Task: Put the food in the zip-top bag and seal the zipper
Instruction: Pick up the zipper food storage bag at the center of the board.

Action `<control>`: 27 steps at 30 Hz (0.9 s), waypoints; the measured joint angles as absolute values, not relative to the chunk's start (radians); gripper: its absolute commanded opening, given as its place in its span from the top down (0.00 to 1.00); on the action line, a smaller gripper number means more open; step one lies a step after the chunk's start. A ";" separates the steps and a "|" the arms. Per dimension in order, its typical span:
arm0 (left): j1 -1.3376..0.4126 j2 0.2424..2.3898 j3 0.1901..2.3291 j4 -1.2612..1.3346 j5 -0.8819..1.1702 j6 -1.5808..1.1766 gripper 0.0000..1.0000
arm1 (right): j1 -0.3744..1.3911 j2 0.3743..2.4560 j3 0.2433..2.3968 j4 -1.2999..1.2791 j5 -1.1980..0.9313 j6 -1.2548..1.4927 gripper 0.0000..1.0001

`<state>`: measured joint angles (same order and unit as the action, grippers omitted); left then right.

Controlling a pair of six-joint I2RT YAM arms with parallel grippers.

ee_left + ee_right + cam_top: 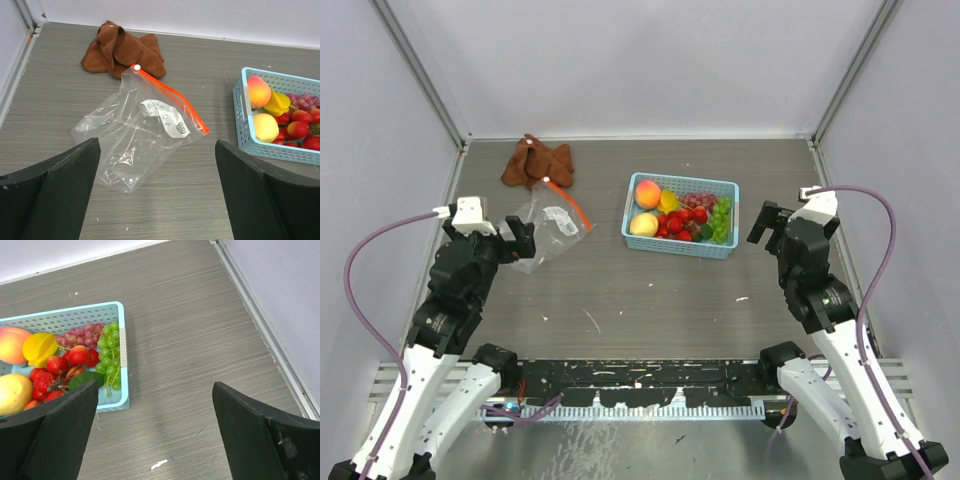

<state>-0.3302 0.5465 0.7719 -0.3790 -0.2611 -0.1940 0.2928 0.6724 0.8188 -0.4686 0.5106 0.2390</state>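
Note:
The clear zip-top bag lies flat on the table at the left, and shows in the left wrist view. Its orange-red zipper runs along the far right edge, with the white slider tab at the far end. The food lies in a light-blue basket: a peach, yellow pieces, strawberries, purple grapes, green grapes. My left gripper is open and empty just near of the bag. My right gripper is open and empty, right of the basket.
A crumpled brown cloth lies at the far left, just behind the bag; it also shows in the left wrist view. Grey walls with metal rails close in the table on three sides.

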 measured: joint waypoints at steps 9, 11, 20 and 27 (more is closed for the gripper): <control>-0.329 0.647 0.853 -0.465 -0.381 -0.208 0.02 | 0.293 0.619 0.851 -0.534 0.511 0.223 0.00; -0.329 0.678 0.888 -0.493 -0.413 -0.222 0.02 | 0.293 0.606 0.860 -0.548 0.506 0.219 0.00; -0.327 0.862 1.094 -0.676 -0.474 -0.311 0.02 | 0.293 0.498 0.830 -0.562 0.497 0.221 0.00; -0.328 1.131 1.247 -0.815 -0.482 -0.432 0.01 | 0.293 0.488 0.799 -0.553 0.454 0.239 0.00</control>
